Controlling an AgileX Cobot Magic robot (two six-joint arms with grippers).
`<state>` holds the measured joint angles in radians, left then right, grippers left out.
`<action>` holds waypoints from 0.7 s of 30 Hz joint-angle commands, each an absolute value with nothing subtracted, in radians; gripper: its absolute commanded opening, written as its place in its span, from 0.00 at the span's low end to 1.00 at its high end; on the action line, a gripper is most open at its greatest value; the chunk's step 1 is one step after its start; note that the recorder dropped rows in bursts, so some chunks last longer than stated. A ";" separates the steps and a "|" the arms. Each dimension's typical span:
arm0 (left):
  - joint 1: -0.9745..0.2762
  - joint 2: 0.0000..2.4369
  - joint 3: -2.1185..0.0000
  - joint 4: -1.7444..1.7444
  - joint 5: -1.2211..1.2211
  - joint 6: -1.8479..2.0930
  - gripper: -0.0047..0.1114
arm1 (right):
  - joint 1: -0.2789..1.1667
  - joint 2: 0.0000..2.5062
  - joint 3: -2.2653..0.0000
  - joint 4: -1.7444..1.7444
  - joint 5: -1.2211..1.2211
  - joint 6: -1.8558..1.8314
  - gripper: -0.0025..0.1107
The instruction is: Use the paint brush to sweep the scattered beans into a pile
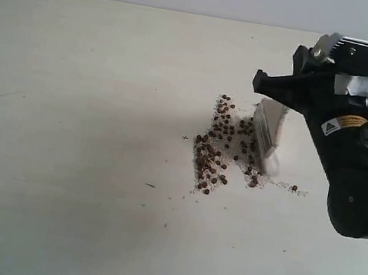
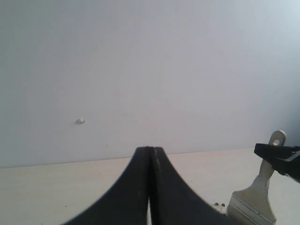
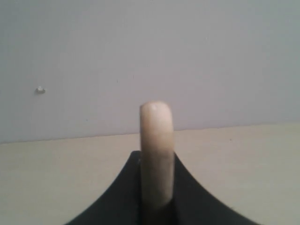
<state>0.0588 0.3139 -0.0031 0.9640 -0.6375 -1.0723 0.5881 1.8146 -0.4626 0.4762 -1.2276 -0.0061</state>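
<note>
The right end effector (image 1: 269,90) was clamped on the handle of the paint brush (image 1: 268,135). Its bristles touched the surface (image 1: 59,158) at the right edge of the beans (image 1: 220,144), which lay in a loose cluster near the middle. The left end effector (image 2: 151,157) hung with its jaws pressed together on nothing. A hard, fast stroke would likely flick beans leftward and thin the cluster, and the stray bean (image 1: 294,188) right of the bristles could be missed. No container showed in any view.
</note>
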 commanded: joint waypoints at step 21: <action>0.060 0.307 0.000 0.963 -0.642 -1.069 0.04 | 0.588 1.384 -0.192 0.766 -1.095 -0.343 0.02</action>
